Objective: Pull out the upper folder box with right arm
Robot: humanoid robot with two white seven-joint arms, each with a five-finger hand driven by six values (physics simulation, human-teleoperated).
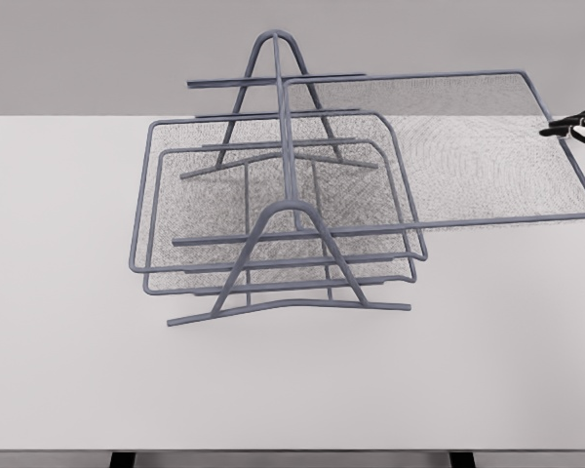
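You will find no brand, label or writing anywhere here. On your left the white table (68,370) lies bare, its black legs cut off by the bottom edge. At the middle stands the wire rack (291,210), two A-shaped end frames joined by rails. Two mesh trays, the lower trays (190,210), sit stacked inside it; their overlapping mesh makes it hard for you to tell one floor from the other. The upper tray (468,146) sticks out far to the right of the rack, its near corner reaching the picture's right edge. At its right edge you see the right hand (577,127), mostly cut off by the frame: dark fingertips (558,128) touch the tray's rim, but you cannot tell whether they grip it or merely rest there.
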